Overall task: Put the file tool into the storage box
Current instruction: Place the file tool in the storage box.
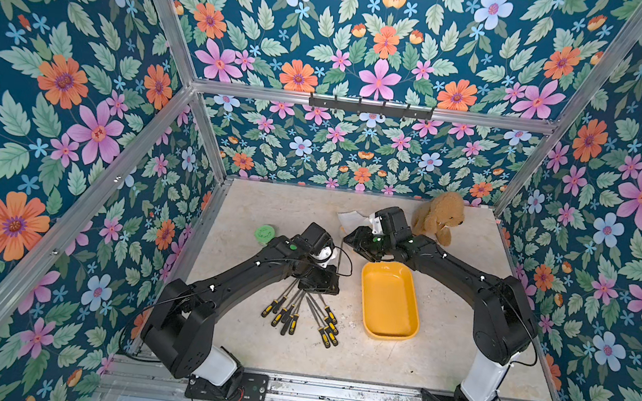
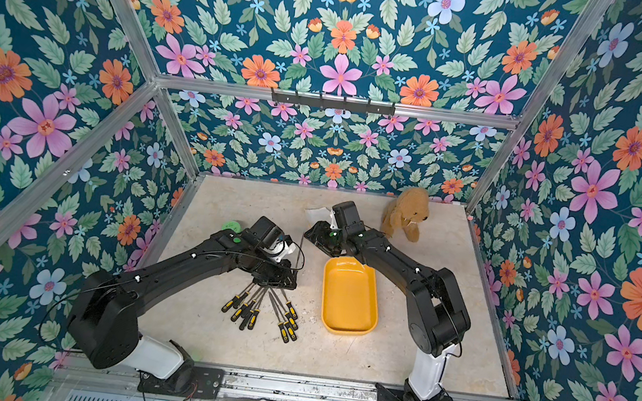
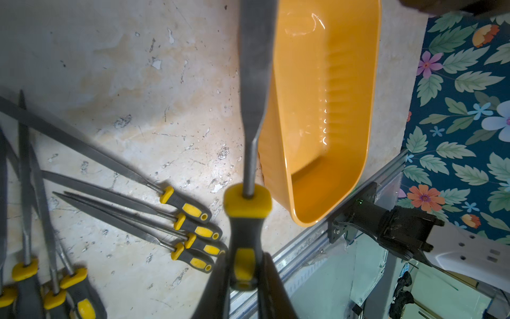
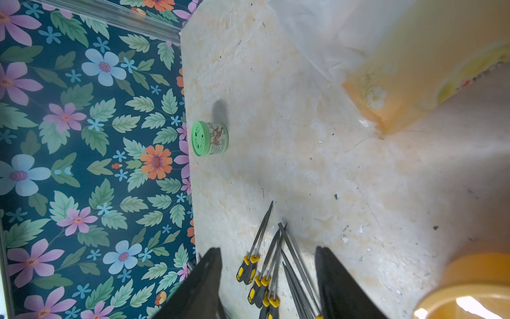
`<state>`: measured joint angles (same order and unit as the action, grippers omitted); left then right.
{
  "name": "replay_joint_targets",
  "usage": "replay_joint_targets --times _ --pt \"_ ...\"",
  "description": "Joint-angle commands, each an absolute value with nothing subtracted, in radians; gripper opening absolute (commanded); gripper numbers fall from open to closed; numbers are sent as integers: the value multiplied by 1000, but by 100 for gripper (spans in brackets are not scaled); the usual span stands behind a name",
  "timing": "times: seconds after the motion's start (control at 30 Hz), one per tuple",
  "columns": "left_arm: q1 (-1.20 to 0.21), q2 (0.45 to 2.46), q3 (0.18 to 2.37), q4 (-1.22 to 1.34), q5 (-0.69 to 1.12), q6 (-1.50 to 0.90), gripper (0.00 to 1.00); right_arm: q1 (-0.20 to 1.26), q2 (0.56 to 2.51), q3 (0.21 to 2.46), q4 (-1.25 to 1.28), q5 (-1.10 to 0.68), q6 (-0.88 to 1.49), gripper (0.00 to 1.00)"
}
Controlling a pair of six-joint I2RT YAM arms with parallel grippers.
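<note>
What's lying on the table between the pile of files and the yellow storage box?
Only bare table lies between the files and the storage box, seen in both top views.

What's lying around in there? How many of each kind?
Files: 11 (10 on the table, 1 held in the left gripper)
Box: 1
Green jar: 1
Plush dog: 1
Tissue pack: 1
Total: 15

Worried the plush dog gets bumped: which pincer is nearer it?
Right. The right pincer hangs near the plush dog; the left pincer, gripping a file, is farther, over the files.
</note>
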<state>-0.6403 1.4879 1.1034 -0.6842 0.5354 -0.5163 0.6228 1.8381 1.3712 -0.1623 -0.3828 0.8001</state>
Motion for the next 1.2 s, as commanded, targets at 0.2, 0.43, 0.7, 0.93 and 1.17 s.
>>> replay_joint_targets --times 0.2,0.43,0.7,0.93,1.17 --pt "-641 1522 1116 -682 525 -514 2 628 1794 1337 -181 -386 758 60" --pt "-641 1529 1114 -678 531 -513 2 647 1824 1340 -160 -409 762 53" --pt "-646 1540 1119 -679 555 -503 2 646 1936 1487 -282 -393 701 5" --pt "-634 1523 1169 -693 513 -527 69 615 1812 1482 -605 -212 522 0" --pt "-614 1489 1207 -730 380 -579 100 503 1715 1456 -931 91 374 0"
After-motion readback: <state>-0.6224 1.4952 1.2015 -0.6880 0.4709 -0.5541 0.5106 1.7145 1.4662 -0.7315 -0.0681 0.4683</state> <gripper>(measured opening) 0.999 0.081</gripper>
